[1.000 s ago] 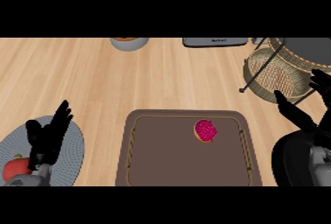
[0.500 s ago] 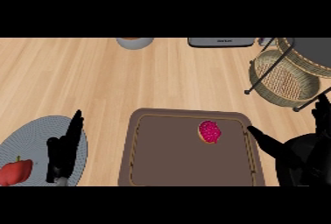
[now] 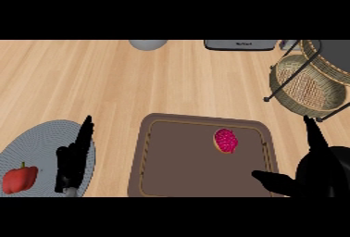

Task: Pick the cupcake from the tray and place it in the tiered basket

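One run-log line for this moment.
cupcake: on tray | right hand: open beside tray | left hand: open over placemat | tiered basket: holds nothing visible

Kitchen: wooden counter, tray, tiered basket

One cupcake, one tray, one tiered basket, one red pepper, one grey placemat, two hands.

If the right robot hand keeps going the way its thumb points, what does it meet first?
The right robot hand has its thumb aimed left across the brown rectangular tray. It would likely pass below the pink-frosted cupcake and meet bare tray floor first, though its height is unclear.
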You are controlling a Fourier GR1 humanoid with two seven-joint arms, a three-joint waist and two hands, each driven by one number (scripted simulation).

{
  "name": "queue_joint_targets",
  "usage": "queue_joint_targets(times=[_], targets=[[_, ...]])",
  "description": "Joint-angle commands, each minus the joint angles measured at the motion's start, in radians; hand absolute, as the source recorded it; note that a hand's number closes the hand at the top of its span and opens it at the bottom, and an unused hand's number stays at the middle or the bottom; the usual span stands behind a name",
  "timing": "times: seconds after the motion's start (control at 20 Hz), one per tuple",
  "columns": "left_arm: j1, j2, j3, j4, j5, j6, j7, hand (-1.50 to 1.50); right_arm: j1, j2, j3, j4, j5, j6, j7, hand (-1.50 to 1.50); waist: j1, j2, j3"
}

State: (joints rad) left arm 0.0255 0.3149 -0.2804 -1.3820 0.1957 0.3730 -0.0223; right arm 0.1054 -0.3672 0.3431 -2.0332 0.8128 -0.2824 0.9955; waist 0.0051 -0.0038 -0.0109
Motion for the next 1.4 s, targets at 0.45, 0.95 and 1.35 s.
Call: queue_joint_targets(times=[0.45,0.95,1.35], targets=[[0.006,-0.028,-0.022,0.044,-0.02,-0.009,-0.005,0.0,-0.337,0.27,0.148,0.111,0.386,0.449,0.473,-1.5,0.023,0.006,0.005],[-0.002,-0.045,-0.025,0.017,-0.031,0.007,0.019,0.0,-0.363,0.365,0.089,0.316,0.409,0.601,0.492,-1.5,0.013,0.005,0.008],[0.024,-0.031,-0.013,0.02,-0.03,-0.019,-0.005,0.0,-0.404,0.366,0.095,0.384,0.334,0.547,0.492,-1.5,0.014,0.002,0.009]])
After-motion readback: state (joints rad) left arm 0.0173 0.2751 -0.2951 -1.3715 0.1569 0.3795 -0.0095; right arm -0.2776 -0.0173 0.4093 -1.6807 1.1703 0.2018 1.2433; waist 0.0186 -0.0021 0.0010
